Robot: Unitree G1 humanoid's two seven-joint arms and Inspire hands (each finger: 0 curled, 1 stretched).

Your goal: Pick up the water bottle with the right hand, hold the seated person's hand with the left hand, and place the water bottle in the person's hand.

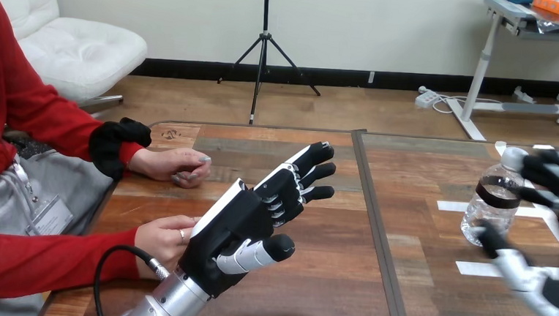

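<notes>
Fingers [312, 171] of the left hand [247, 215] are straight and slightly spread, holding nothing, above the bench [312, 292]. Just behind its palm at the view's left lies the person's near hand [162, 239]; whether they touch I cannot tell. The person's far hand [177, 165] rests on the bench. At the view's right, the right hand [540, 287] curls its fingers [547, 173] and thumb round the upright bottle [490, 207].

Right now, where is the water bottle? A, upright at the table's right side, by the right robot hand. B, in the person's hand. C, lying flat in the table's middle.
A: the water bottle stands upright at the right of the table, close by the right robot hand.
</notes>
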